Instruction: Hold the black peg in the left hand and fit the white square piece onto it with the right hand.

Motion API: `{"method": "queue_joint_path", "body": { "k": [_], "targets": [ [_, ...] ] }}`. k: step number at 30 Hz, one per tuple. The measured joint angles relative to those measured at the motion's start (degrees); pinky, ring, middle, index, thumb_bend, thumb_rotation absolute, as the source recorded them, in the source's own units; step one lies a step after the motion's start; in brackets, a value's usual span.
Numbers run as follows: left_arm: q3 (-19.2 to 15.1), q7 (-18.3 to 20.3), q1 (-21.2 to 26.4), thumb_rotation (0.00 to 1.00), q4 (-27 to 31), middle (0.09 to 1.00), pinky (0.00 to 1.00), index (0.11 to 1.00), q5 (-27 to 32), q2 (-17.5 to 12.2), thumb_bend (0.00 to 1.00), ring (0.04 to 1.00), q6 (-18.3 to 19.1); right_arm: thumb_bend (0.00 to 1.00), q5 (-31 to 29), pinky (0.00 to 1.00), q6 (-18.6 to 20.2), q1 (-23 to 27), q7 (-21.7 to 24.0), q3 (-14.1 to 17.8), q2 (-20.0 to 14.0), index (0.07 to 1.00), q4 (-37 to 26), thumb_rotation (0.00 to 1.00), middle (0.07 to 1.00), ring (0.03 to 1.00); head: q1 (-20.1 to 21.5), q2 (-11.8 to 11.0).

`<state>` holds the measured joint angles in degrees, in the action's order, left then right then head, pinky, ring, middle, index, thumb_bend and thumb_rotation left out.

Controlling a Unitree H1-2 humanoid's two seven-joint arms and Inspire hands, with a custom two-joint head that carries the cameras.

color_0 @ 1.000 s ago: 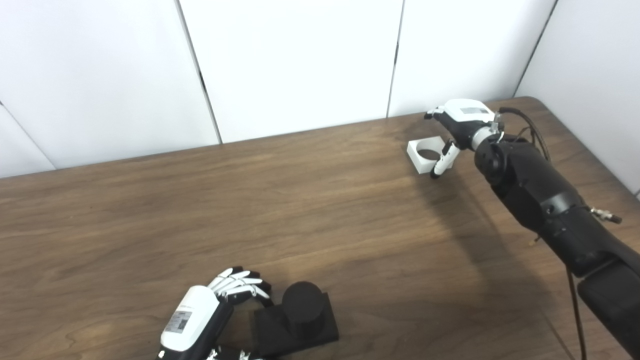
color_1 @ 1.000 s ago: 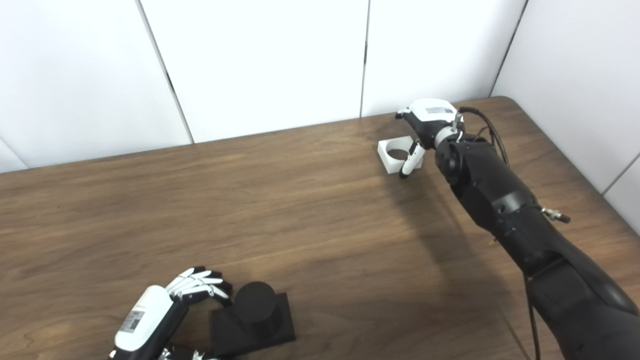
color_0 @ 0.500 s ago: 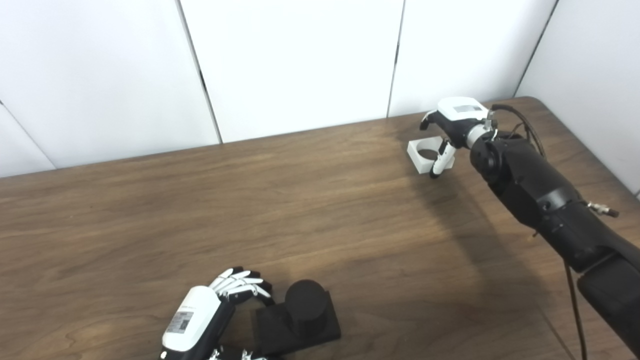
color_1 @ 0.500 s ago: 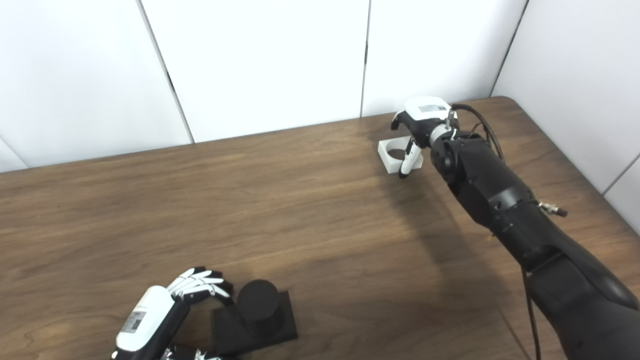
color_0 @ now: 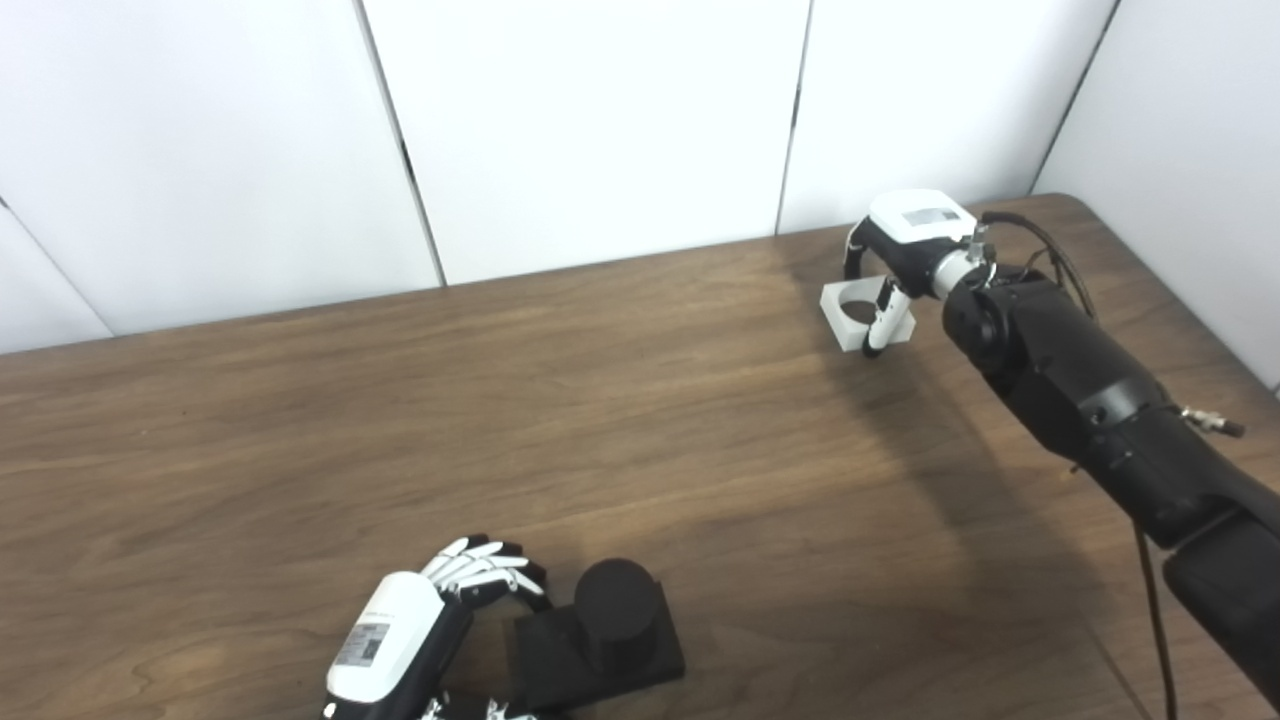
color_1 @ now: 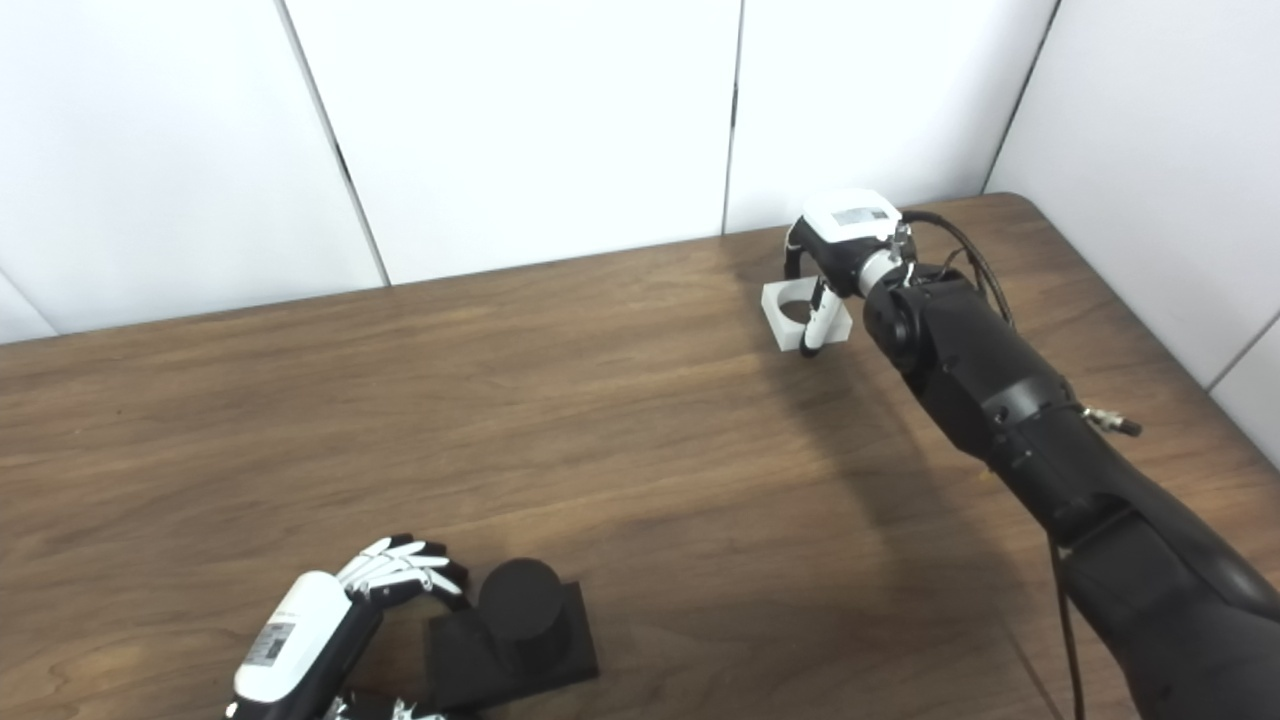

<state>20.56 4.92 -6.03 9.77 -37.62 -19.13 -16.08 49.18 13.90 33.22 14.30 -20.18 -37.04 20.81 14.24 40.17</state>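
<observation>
Over at the far right corner of the wooden table, the right hand was wrapped around the white square piece, fingers curled over the far edge and thumb on the near side, so it looked like a closed grip on it; the piece still lay flat on the table. Pretty clearly the pick-up step for the right side; next it'd need a long carry across to the near left, with the round hole lined up over the peg. Down there the left hand sat right beside the black peg and its square black base, fingers half curled toward it; whether it actually gripped the base couldn't be told.
</observation>
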Motion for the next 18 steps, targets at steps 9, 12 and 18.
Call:
{"method": "queue_joint_path", "body": {
  "k": [9, 12, 18],
  "targets": [
    [-0.13, 0.0, -0.17, 0.05, 0.06, 0.747, 0.92, 0.483, -0.15, 0.23, 0.52, 0.82, -0.13, 0.52, -0.39, 0.78, -0.34, -0.23, 1.01, 0.2, -0.41, 0.485, -0.33, 0.13, 0.772, 0.854, 0.0, -0.17],
    [-0.14, -0.02, -0.14, 0.05, 0.03, 0.745, 0.92, 0.483, -0.17, 0.29, 0.52, 0.818, -0.21, 0.52, -0.49, 0.77, -1.14, -0.79, 1.07, 0.2, -1.12, 0.484, -1.09, 0.12, 0.757, 0.847, 0.0, -0.17],
    [-0.17, -0.28, -0.09, 0.05, -0.12, 0.745, 0.91, 0.483, -0.22, 0.48, 0.52, 0.817, -0.34, 0.52, -0.85, 0.79, -2.38, -3.31, 2.57, 0.67, -2.58, 0.484, -6.03, 0.13, 0.762, 0.854, -0.18, -0.26]
  ]
}}
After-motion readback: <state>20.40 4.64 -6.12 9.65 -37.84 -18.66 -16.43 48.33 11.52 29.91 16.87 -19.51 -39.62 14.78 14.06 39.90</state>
